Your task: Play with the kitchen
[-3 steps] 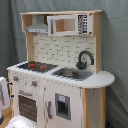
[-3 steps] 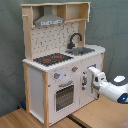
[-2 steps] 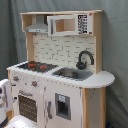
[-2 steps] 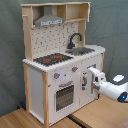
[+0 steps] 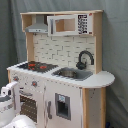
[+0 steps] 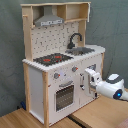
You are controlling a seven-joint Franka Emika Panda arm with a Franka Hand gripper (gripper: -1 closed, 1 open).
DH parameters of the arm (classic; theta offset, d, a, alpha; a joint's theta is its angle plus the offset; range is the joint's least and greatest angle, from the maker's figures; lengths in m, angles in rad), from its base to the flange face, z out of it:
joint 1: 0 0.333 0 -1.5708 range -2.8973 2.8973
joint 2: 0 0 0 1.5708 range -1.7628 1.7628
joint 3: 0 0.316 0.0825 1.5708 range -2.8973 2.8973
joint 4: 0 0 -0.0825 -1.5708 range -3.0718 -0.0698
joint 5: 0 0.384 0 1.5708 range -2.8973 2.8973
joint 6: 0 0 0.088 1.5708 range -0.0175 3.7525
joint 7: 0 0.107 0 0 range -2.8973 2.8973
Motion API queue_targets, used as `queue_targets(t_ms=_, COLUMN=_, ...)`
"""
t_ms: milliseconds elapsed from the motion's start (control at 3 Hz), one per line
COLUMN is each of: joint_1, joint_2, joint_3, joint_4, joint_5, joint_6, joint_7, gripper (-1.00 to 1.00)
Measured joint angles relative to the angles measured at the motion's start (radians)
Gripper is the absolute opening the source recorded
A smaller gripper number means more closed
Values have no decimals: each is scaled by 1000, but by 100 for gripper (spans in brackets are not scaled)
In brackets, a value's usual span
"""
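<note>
Kitchen [image 5: 60,75] position: upright in the middle of both exterior views, standing on a pale wooden floor [image 6: 95,115] with a grey curtain [image 6: 107,25] behind it.

Containers:
- Sink [image 5: 73,74]: set into the counter beside the black-red hob [image 5: 36,65]. Its contents cannot be made out.
- Black tap [image 5: 84,59]: stands at the sink's rear edge.
- Upper shelf compartment [image 6: 73,12]: beside the grey hood [image 6: 49,21]; nothing is visible inside.
- Oven door [image 6: 64,95]: below the hob, windowed, closed.

End effector: my gripper [image 6: 93,80] is in the air, short of the kitchen's front panel, pointing towards it. I cannot tell whether the fingers are apart or closed. In the first exterior view my white arm [image 5: 10,102] appears in front of the oven.
</note>
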Motion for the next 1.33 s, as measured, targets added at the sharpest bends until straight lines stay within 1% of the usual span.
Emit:
queue_targets(t_ms=333, joint_1=-74, joint_2=0, joint_3=21, joint_4=2, joint_5=1, joint_6=72, joint_7=2, gripper=100)
queue_targets(t_ms=667, joint_1=-148, joint_2=0, joint_3=23, joint_4=24, joint_5=1, joint_6=138, joint_7=2, gripper=100)
queue_targets(t_ms=1000, joint_1=-212, joint_2=0, joint_3=30, joint_4=103, joint_5=2, joint_6=147, joint_7=3, gripper=100)
queue_targets(t_ms=1333, joint_1=-284, joint_2=-1, joint_3=49, joint_4=175, joint_5=2, joint_6=147, joint_7=5, gripper=100)
